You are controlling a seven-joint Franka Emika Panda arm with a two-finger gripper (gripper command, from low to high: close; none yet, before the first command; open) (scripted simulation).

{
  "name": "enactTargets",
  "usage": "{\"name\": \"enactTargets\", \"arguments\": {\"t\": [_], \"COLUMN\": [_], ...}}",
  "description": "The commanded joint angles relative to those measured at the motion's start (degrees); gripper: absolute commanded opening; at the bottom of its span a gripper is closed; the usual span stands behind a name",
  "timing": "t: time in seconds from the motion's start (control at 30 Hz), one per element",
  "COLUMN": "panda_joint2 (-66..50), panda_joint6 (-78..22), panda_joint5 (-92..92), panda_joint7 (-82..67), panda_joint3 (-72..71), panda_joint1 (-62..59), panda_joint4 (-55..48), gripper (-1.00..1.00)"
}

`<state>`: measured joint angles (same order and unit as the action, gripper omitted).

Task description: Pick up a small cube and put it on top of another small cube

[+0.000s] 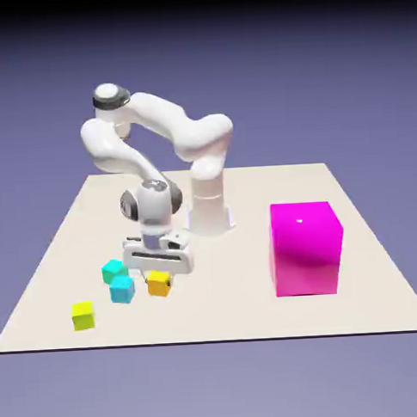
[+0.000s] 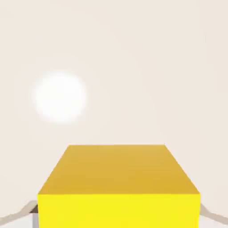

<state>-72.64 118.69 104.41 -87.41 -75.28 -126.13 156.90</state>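
The small orange cube rests on the table toward the exterior view's left, just right of two cyan cubes. My gripper points straight down over it, with the fingers down around its sides. In the hand view the orange cube fills the lower middle, and a grey fingertip presses against each side of it. The gripper is shut on this cube, which still looks to be at table level.
A second cyan cube sits just behind the first. A small yellow cube lies near the front left of the table. A large magenta cube stands at the exterior view's right.
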Motion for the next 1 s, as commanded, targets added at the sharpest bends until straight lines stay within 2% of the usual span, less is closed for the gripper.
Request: {"name": "enactTargets", "arguments": {"t": [0.0, 0.1, 0.97], "panda_joint2": [0.44, 1.41, -6.41], "panda_joint6": [-0.36, -1.57, -11.29], "panda_joint5": [-2.05, -7.19, -23.75], "panda_joint7": [-0.66, -3.36, -68.14], "panda_joint3": [-2.08, -7.36, -10.91], "panda_joint1": [-1.21, -3.97, 10.69], "panda_joint4": [0.82, 2.22, -32.57], "gripper": [-1.0, -1.0, -1.0]}}
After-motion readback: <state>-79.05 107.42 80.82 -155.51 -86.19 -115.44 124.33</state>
